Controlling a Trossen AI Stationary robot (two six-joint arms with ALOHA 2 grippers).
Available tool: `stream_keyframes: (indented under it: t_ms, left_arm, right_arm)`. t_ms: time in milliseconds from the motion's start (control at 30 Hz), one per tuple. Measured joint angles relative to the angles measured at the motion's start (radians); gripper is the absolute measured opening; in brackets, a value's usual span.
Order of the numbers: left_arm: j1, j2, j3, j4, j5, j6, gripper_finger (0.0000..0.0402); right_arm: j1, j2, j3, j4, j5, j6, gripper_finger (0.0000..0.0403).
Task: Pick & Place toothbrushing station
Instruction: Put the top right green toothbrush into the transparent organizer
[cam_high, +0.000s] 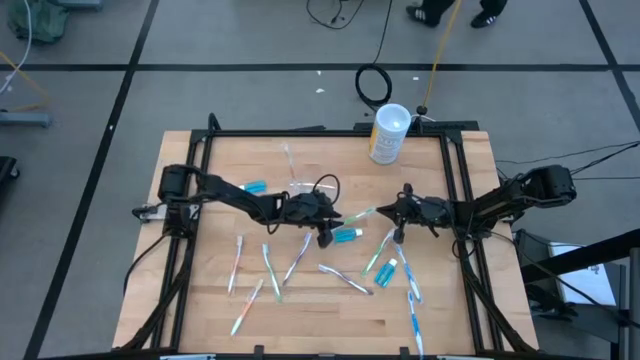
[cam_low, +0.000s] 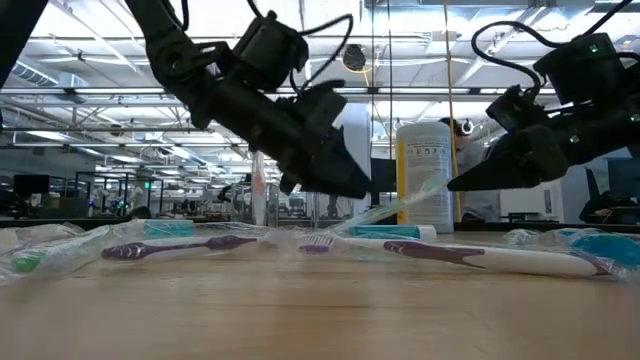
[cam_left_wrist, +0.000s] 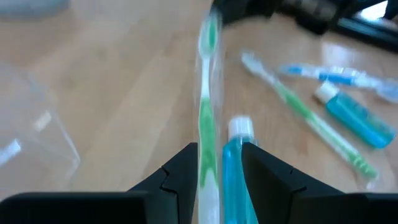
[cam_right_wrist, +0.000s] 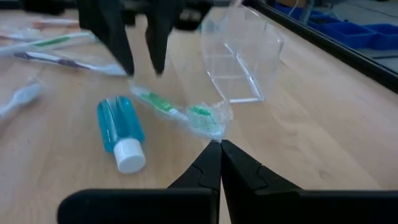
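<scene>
A green-handled toothbrush in clear wrap (cam_high: 358, 215) runs between my two grippers at the table's middle. My right gripper (cam_high: 384, 211) is shut on its brush end. My left gripper (cam_high: 326, 238) is open. Its fingers stand above the handle end (cam_right_wrist: 138, 94) and a teal white-capped tube (cam_right_wrist: 118, 127), and both show between the fingers in the left wrist view (cam_left_wrist: 219, 149). I cannot see them touch. The tube lies flat on the wood. The clear plastic holder (cam_right_wrist: 239, 56) rests on the table just beyond, toward the far edge (cam_high: 298, 188). My right gripper pinches the crumpled clear wrap at the toothbrush's brush end (cam_right_wrist: 208, 127) between its two shut fingertips. It comes from the table's right, slanting down. The brush end is raised (cam_low: 435, 188) and the handle slopes down toward the left gripper.
A tall white canister with a yellowish label (cam_high: 388, 133) stands at the far edge. Several wrapped toothbrushes (cam_high: 270, 270) lie across the near half, with more by a teal tube (cam_high: 386, 272) at the right. Another teal tube (cam_high: 254, 187) lies left of the holder.
</scene>
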Motion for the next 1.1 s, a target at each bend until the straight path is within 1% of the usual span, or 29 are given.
stream_keyframes:
  t_ms: [133, 300, 500, 733, 900, 1000, 1100]
  left_arm:
    - [-0.001, 0.021, 0.0, 0.002, 0.005, -0.001, 0.0129]
    - [0.0, 0.03, 0.0, 0.01, 0.04, -0.003, 0.0129]
    - [0.0, 0.03, 0.0, 0.006, 0.042, 0.0, 0.0129]
    - [0.0, 0.03, 0.0, 0.002, 0.043, 0.002, 0.0129]
    - [0.004, 0.03, 0.0, 0.003, 0.048, 0.029, 0.0126]
    - [0.009, 0.03, 0.0, 0.003, 0.099, 0.048, 0.0098]
    - [0.013, 0.03, 0.0, 0.001, 0.12, 0.048, 0.0044]
  right_arm:
    - [0.0, 0.0, 0.001, 0.031, -0.036, -0.013, 0.0]
    - [0.0, 0.0, 0.002, 0.059, -0.037, -0.009, 0.0]
    - [0.0, 0.0, 0.003, 0.076, -0.038, -0.008, 0.0]
    - [0.0, 0.0, 0.004, 0.161, -0.04, -0.006, 0.0]
    - [0.001, 0.0, 0.045, 0.142, -0.092, -0.006, 0.0]
    - [0.005, 0.0, 0.08, 0.084, -0.091, -0.01, 0.0]
    - [0.018, 0.001, 0.098, 0.054, -0.091, -0.018, 0.0]
